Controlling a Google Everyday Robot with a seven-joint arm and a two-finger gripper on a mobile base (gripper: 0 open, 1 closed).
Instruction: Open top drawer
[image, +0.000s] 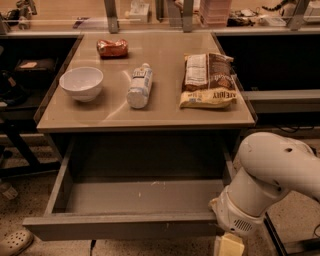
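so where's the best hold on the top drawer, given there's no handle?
On the top drawer, grip the front panel's top rim from above: the front is flat and handle-less, but the drawer is pulled out, so the rim is exposed with open box behind it to straddle. The tool sits low by the panel's right end, so the right part is probably nearest.

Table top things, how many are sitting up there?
4: white bowl left, bottle lying in the middle, brown snack bag right, small red packet at the back. Gripper: low, at the open top drawer's right front corner.
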